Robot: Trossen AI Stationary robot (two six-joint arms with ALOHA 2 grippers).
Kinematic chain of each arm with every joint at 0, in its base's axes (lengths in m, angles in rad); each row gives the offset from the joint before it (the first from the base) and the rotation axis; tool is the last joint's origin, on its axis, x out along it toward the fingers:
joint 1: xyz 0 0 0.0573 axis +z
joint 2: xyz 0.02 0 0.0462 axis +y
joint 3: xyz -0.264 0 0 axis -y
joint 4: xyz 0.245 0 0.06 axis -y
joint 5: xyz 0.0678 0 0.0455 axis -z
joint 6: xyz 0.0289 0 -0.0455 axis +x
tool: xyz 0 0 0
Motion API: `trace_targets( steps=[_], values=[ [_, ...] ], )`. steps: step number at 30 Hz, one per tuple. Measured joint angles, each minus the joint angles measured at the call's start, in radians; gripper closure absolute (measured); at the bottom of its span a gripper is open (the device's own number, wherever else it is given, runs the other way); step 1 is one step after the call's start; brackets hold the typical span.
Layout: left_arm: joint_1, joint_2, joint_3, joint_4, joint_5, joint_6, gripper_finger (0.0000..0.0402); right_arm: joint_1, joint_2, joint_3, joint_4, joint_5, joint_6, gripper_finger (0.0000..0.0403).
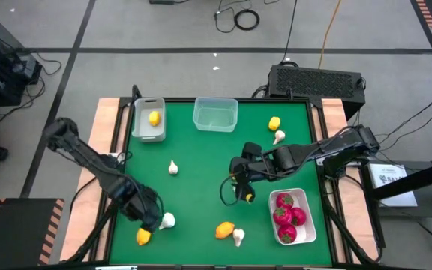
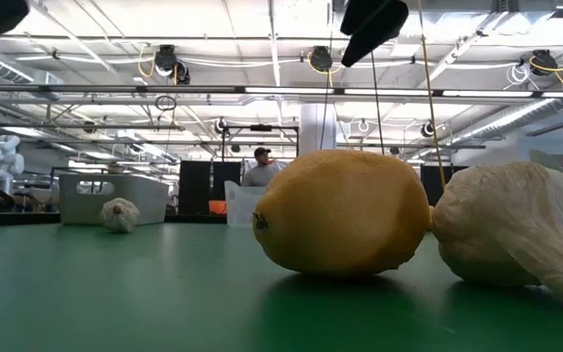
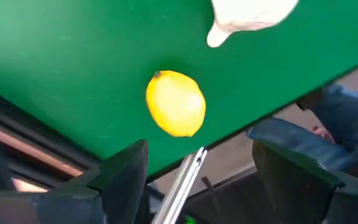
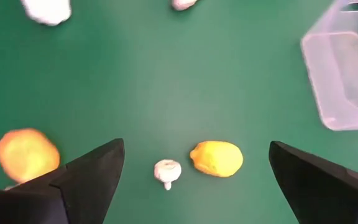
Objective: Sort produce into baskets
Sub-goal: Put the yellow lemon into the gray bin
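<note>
My left gripper [image 1: 154,219] is open near the table's near left corner, above a yellow lemon [image 3: 176,102] and beside a white garlic bulb [image 3: 247,15]. My right gripper [image 1: 242,191] hangs open above the table's middle, over another lemon [image 4: 216,158] and a small garlic bulb [image 4: 166,171]. The grey-white bin [image 1: 137,124] holds one lemon [image 1: 154,118]. The clear tub [image 1: 216,115] stands at the far middle. The white tray [image 1: 306,225] holds several red fruits [image 1: 285,216].
A lemon [image 1: 225,230] and a garlic bulb [image 1: 238,237] lie together near the near edge. Another lemon [image 1: 274,124] and bulb [image 1: 279,136] lie at the far right. One bulb [image 1: 173,168] lies left of the middle. The table's near edge [image 3: 260,118] is close to the left gripper.
</note>
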Motion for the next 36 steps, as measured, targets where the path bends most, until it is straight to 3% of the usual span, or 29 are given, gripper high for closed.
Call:
trace_targets(
  steps=[6,14,21,31,36],
  values=[
    [-0.062,0.124,0.0,0.096,0.025,-0.166,0.011,0.0,0.0,0.0,0.0,-0.088,-0.119,0.0014],
    [-0.111,0.227,0.0,0.144,-0.012,-0.199,0.011,-0.001,0.0,0.0,0.001,-0.121,-0.133,0.0014],
    [-0.144,0.246,0.0,0.035,-0.079,-0.187,0.011,-0.02,0.0,0.0,0.014,-0.14,-0.089,0.0014],
    [-0.19,0.246,-0.015,0.058,-0.101,-0.17,0.011,-0.046,0.0,0.0,0.016,-0.164,-0.042,0.0014],
    [-0.216,0.246,-0.059,0.163,-0.099,-0.173,0.011,-0.052,0.0,0.0,0.024,-0.163,-0.034,0.0014]
  ],
)
